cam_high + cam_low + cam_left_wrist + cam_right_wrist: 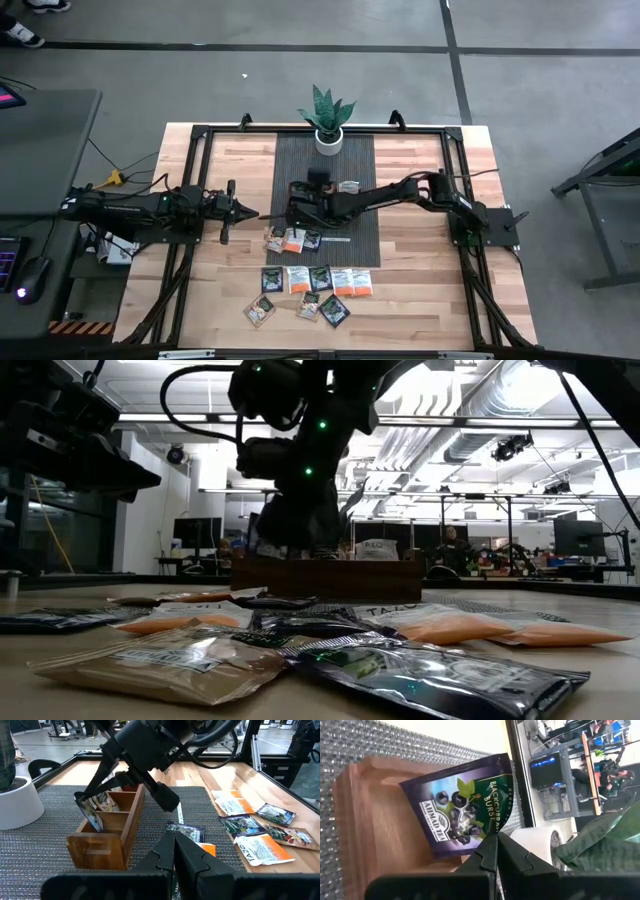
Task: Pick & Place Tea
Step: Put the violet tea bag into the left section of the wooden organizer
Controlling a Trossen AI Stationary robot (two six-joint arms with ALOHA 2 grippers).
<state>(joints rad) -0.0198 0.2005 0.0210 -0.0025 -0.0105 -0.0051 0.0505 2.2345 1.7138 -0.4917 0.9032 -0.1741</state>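
A brown wooden tray with compartments stands on the dark mat. My right gripper reaches over the tray's end compartment, shut on a dark blackcurrant tea packet. Two more packets stand in the tray's other compartments. Several tea packets, dark and orange-and-white, lie flat on the table nearer the front edge, three of them at the mat's edge. My left gripper is shut and empty, hovering left of the tray. My right gripper pinches the dark packet between its two fingers at one edge, slanting down from above. The packet sits tilted in the hold, its lower end down inside the tray's end compartment. Whether it touches the compartment floor cannot be told.
A potted green plant in a white pot stands at the mat's far end, close behind the tray. Black frame rails border the table. Loose packets cover the wood on the near side of the mat.
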